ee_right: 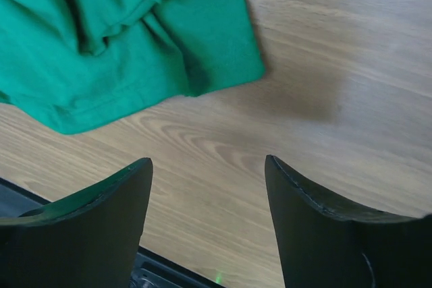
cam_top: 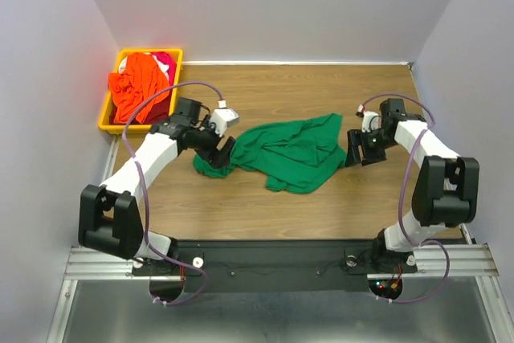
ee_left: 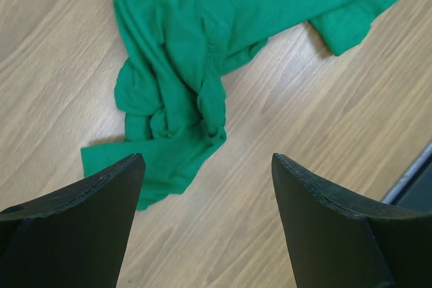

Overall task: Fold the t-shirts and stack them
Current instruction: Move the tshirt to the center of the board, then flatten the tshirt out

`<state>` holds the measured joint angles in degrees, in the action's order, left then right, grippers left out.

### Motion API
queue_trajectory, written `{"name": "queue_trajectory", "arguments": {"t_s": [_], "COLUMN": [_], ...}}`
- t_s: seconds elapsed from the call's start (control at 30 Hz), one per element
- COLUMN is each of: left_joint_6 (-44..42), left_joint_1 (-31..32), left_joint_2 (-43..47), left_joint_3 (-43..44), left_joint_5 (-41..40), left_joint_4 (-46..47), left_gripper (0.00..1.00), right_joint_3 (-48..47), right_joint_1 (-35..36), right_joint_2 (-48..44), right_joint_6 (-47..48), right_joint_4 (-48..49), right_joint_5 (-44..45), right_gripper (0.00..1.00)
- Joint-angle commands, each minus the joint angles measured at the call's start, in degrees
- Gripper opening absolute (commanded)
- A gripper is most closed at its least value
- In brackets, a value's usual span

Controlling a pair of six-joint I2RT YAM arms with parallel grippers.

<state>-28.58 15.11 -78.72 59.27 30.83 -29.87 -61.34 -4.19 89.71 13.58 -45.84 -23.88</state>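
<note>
The green t-shirt (cam_top: 293, 150) lies crumpled in the middle of the wooden table. It also shows in the left wrist view (ee_left: 196, 45) and the right wrist view (ee_right: 115, 45). My left gripper (cam_top: 222, 150) is open and empty, just above the shirt's twisted left end (ee_left: 175, 126). My right gripper (cam_top: 359, 149) is open and empty, beside the shirt's right edge, over bare wood. The orange t-shirt (cam_top: 136, 86) and the red-pink t-shirt (cam_top: 165, 59) lie bunched in the yellow bin.
The yellow bin (cam_top: 108, 116) stands at the table's back left corner. White walls close in the back and both sides. The black rail (cam_top: 281, 259) with the arm bases runs along the near edge.
</note>
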Motion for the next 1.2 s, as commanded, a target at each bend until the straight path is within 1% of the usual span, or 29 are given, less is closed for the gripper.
{"name": "queue_trajectory", "arguments": {"t_s": [0.0, 0.03, 0.1, 0.13, 0.2, 0.23, 0.27, 0.3, 0.33, 0.37, 0.4, 0.43, 0.47, 0.5, 0.53, 0.57, 0.63, 0.67, 0.8, 0.83, 0.87, 0.9, 0.93, 0.97, 1.03, 1.07, 1.1, 1.17], "left_joint_6": [-1.8, -2.0, -1.5, -1.0, -0.5, -0.3, -0.3, -0.4, -0.5, -0.5, -0.5, -0.3, -0.1, 0.0, 0.4, 0.4, 0.2, -0.4, -2.2, -2.2, -2.4, -2.7, -3.0, -3.4, -3.5, -3.4, -3.1, -2.9], "left_joint_1": [5.1, 6.8, 8.3, 8.7, 9.2, 9.3, 9.3, 9.2, 9.3, 9.2, 9.2, 9.2, 9.1, 8.9, 8.2, 7.6, 6.5, 5.2, 1.9, 1.2, 0.5, -0.2, -0.3, -0.3, -0.3, -0.2, 0.0, 0.0], "left_joint_2": [-2.6, -3.2, -4.9, -5.6, -7.7, -8.4, -9.2, -10.3, -10.8, -11.2, -11.5, -11.6, -11.5, -11.1, -9.9, -9.3, -7.3, -6.6, -4.2, -4.3, -4.5, -5.4, -5.7, -5.9, -5.7, -5.6, -5.7, -6.1], "left_joint_3": [-0.9, -1.3, -2.2, -2.6, -3.7, -3.9, -4.0, -4.2, -4.6, -4.8, -5.1, -5.1, -5.2, -5.3, -5.2, -5.0, -4.1, -3.7, -3.5, -3.0, -2.7, -1.7, -1.2, -0.6, 1.7, 2.9, 5.0, 7.3], "left_joint_5": [-10.2, -11.2, -13.3, -15.4, -17.2, -19.0, -19.6, -20.4, -20.8, -21.1, -21.2, -21.8, -22.0, -22.0, -21.5, -20.8, -18.7, -18.0, -17.3, -17.3, -17.2, -16.8, -16.5, -16.1, -14.7, -12.2, -10.5, -8.9], "left_joint_4": [5.2, 5.7, 8.0, 8.7, 10.7, 11.2, 11.4, 11.5, 11.7, 11.7, 11.5, 11.3, 11.1, 10.8, 10.3, 9.7, 7.3, 5.7, 4.5, 4.5, 4.1, 3.3, 2.9, 2.5, 2.2, 1.9, 1.5, 0.7], "left_gripper": [0.87, 0.87, 0.86, 0.83, 0.80, 0.78, 0.74, 0.73, 0.70, 0.59, 0.52, 0.44, 0.31, 0.25, 0.19, 0.08, 0.01, 0.00, 0.00, 0.00, 0.04, 0.12, 0.19, 0.31, 0.44, 0.51, 0.62, 0.65], "right_joint_3": [-2.7, -2.7, -2.6, -2.6, -2.6, -2.6, -2.6, -3.1, -3.1, -3.5, -3.7, -3.9, -4.4, -4.6, -4.8, -4.8, -4.8, -4.9, -4.9, -5.3, -5.5, -5.8, -6.1, -6.2, -6.4, -7.4, -7.9, -10.8], "right_joint_1": [1.7, 2.7, 3.6, 4.1, 4.1, 5.4, 5.5, 5.7, 5.6, 5.6, 5.5, 5.6, 5.5, 5.6, 5.5, 5.5, 5.4, 5.2, 4.4, 3.1, 2.8, 2.7, 2.7, 2.7, 2.8, 2.7, 2.7, 2.7], "right_joint_2": [3.1, 4.5, 5.8, 7.2, 8.5, 9.3, 10.1, 11.8, 12.5, 13.1, 14.3, 14.8, 15.1, 15.3, 15.1, 14.8, 13.6, 12.3, 8.5, 7.9, 6.7, 6.4, 6.1, 5.7, 5.6, 5.6, 5.8, 6.4], "right_joint_6": [-0.3, -0.5, -0.7, -0.9, -1.9, -2.4, -2.9, -3.6, -4.0, -4.8, -5.0, -5.2, -5.4, -5.8, -6.0, -6.2, -6.2, -6.2, -5.1, -4.8, -4.5, -4.3, -4.2, -4.2, -4.4, -4.4, -5.2, -7.0], "right_joint_4": [1.0, 1.1, 1.7, 2.2, 3.1, 4.3, 4.9, 5.6, 5.9, 6.3, 6.6, 7.0, 7.2, 7.3, 7.5, 7.7, 7.9, 7.8, 7.8, 7.8, 7.7, 7.7, 7.7, 7.6, 6.8, 6.3, 6.1, 6.2], "right_joint_5": [-1.3, -0.7, -0.6, -0.3, 0.8, 1.5, 2.8, 3.2, 3.5, 4.2, 4.8, 5.2, 6.7, 7.8, 9.1, 11.0, 12.9, 14.4, 17.5, 17.6, 18.0, 17.9, 17.6, 16.3, 14.1, 12.1, 8.7, 3.4], "right_gripper": [0.72, 0.72, 0.72, 0.72, 0.72, 0.71, 0.69, 0.64, 0.60, 0.56, 0.45, 0.37, 0.28, 0.16, 0.00, 0.01, 0.01, 0.01, 0.01, 0.01, 0.01, 0.01, 0.01, 0.01, 0.01, 0.01, 0.20, 0.47]}}
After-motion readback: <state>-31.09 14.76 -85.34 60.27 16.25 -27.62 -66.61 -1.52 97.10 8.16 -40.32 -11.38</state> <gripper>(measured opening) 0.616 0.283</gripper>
